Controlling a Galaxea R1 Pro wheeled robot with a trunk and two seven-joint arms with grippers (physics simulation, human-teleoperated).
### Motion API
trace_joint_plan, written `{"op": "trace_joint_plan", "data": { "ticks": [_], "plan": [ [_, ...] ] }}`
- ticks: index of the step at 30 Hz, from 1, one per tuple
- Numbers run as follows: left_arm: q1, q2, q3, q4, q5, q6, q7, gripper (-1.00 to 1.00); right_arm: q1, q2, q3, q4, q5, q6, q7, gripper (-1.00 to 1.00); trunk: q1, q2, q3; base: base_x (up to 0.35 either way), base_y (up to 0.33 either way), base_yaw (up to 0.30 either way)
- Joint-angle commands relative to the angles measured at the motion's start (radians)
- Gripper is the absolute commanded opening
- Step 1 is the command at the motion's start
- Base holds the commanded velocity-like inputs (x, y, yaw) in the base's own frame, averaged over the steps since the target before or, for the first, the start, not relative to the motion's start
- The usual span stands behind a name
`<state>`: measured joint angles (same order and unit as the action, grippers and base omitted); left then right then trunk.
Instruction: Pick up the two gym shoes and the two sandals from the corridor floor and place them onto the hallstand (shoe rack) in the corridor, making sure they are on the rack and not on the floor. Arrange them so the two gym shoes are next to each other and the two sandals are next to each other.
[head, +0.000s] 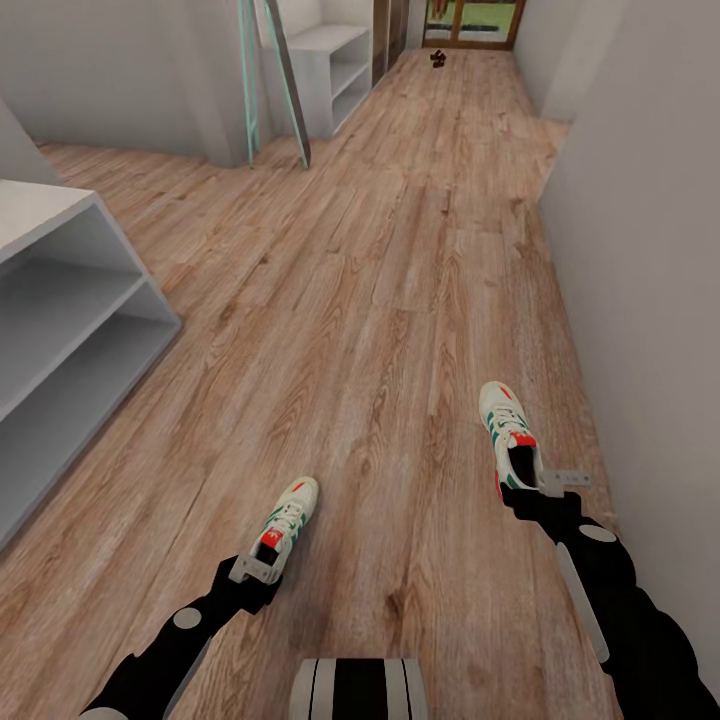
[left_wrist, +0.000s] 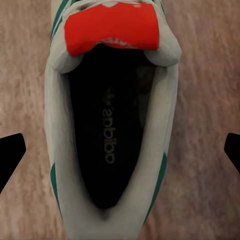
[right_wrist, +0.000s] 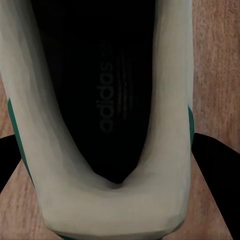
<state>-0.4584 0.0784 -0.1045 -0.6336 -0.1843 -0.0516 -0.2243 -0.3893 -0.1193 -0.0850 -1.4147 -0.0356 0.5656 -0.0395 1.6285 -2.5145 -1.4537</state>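
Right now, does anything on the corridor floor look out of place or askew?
Yes. The two gym shoes lie apart on the floor, not as a pair: one at the left gripper, one at the right gripper, toes pointing down the corridor. Small dark things also lie far down the corridor, too small to identify.

Two gym shoes (head: 291, 518) (head: 507, 432), two grey racks (head: 70, 330) (head: 335, 70).

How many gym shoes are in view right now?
2. One gym shoe lies on the corridor floor under the left gripper; the other gym shoe lies under the right gripper, near the wall. Both grippers straddle the heels.
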Motion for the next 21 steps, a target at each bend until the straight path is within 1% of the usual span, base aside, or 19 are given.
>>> {"op": "trace_joint_plan", "data": {
  "ticks": [1, 6, 11, 21],
  "plan": [
    [0.000, 0.001, -0.001, 0.000, -0.011, -0.005, 0.000, 1.00, 0.000, 0.000, 0.001, -0.001, -0.004, 0.005, -0.003, -1.00, 0.000, 0.000, -0.001, 0.000, 0.000, 0.000],
    [0.000, 0.001, -0.001, 0.000, -0.011, -0.006, 0.010, 1.00, 0.000, 0.000, 0.001, -0.001, -0.004, 0.005, -0.003, -1.00, 0.000, 0.000, -0.001, 0.000, 0.000, 0.000],
    [0.000, 0.001, -0.003, 0.000, -0.011, -0.005, 0.038, 1.00, 0.000, 0.000, 0.001, -0.001, -0.004, 0.005, -0.003, -1.00, 0.000, 0.000, -0.001, 0.000, 0.000, 0.000],
    [0.000, 0.001, -0.007, 0.000, -0.011, -0.005, 0.049, 1.00, 0.000, 0.000, 0.001, -0.001, -0.006, 0.005, -0.003, -1.00, 0.000, 0.000, -0.001, 0.000, 0.000, 0.000]
  ]
}}
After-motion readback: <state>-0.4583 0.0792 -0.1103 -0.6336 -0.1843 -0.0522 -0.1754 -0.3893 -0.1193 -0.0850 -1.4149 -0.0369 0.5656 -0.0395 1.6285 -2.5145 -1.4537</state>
